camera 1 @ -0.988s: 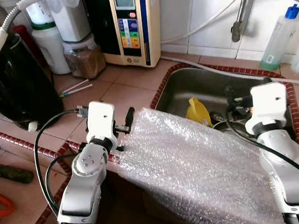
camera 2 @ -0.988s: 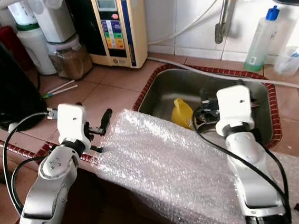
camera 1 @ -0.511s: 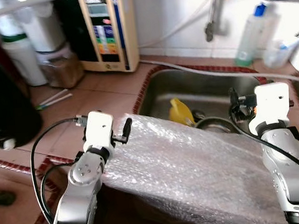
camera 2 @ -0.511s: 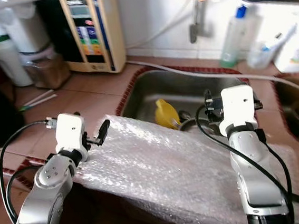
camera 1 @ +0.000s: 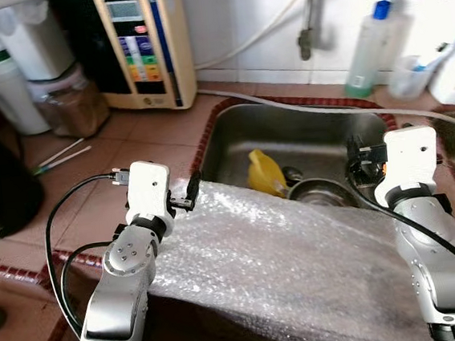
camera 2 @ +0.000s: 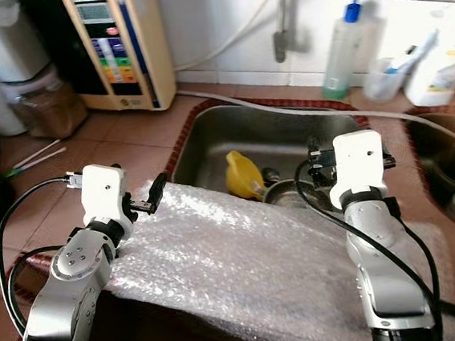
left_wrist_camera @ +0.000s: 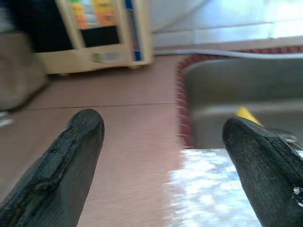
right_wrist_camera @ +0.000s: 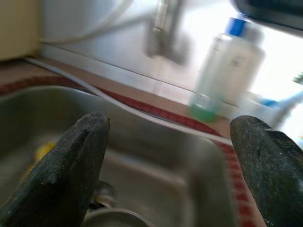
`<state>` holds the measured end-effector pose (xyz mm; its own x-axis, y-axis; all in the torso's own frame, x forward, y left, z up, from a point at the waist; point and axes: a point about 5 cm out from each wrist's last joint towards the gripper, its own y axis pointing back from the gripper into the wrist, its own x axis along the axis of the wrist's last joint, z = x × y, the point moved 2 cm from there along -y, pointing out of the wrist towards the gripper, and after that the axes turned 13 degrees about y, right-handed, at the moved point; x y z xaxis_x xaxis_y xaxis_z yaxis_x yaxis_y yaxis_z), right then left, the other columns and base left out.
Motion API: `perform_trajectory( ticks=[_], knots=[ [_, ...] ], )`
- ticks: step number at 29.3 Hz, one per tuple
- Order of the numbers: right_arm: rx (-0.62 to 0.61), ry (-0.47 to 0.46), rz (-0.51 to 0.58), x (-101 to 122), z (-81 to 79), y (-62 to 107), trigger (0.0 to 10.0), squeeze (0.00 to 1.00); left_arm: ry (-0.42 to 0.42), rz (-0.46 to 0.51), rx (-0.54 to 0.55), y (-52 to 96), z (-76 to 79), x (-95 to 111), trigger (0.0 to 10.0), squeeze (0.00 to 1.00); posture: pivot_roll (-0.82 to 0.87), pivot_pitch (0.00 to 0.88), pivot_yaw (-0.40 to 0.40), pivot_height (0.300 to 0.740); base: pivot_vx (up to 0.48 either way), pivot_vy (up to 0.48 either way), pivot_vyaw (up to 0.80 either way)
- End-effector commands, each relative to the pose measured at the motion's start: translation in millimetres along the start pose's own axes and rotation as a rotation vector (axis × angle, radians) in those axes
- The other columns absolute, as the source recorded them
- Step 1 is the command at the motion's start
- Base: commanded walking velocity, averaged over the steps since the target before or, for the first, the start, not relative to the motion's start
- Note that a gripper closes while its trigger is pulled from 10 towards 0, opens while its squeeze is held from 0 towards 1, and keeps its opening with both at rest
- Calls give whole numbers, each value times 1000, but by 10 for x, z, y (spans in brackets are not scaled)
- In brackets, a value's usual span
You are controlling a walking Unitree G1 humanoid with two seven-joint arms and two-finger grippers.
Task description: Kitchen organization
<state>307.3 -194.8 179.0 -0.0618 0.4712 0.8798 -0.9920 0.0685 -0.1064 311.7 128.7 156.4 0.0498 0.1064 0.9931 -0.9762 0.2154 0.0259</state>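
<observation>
Terracotta tiles cover the table (camera 1: 140, 139). Left gripper (left_wrist_camera: 163, 142), jaws spread, hovers at the far-left corner of the bubble wrap (camera 1: 301, 260) draped across the sink (camera 1: 305, 135) front. Beyond lie a yellow cup (camera 1: 265, 172) and metal bowl (camera 1: 320, 194). Right gripper (right_wrist_camera: 175, 156), jaws spread, hangs over the sink.

White tiled wall (camera 1: 262, 22) standing behind, catching bright light. Terracotta-tiled worktop (camera 1: 143, 134) running below it, red-brown trim (camera 1: 208, 132) edging the steel sink (camera 1: 305, 135).
</observation>
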Motion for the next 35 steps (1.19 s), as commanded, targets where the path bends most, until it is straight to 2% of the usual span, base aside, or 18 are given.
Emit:
perform_trajectory(
  ticks=[1, 11, 35],
  knots=[
    [8, -8, 19, 65, -16, 23, 10000, 0, 4, 13, 18, -19, -24, 43, 10000, 0, 16, 0, 46, 740, 0, 0, 0],
    [23, -34, 13, 62, -126, 49, 10000, 0, -1, -13, -1, 3, 24, -10, 10000, 0, 18, 0, 66, 740, 0, 0, 0],
    [39, -43, 9, 50, -119, 28, 10000, 0, 7, -27, 39, -10, -20, -20, 10000, 0, 14, 0, 52, 740, 0, 0, 0]
  ],
)
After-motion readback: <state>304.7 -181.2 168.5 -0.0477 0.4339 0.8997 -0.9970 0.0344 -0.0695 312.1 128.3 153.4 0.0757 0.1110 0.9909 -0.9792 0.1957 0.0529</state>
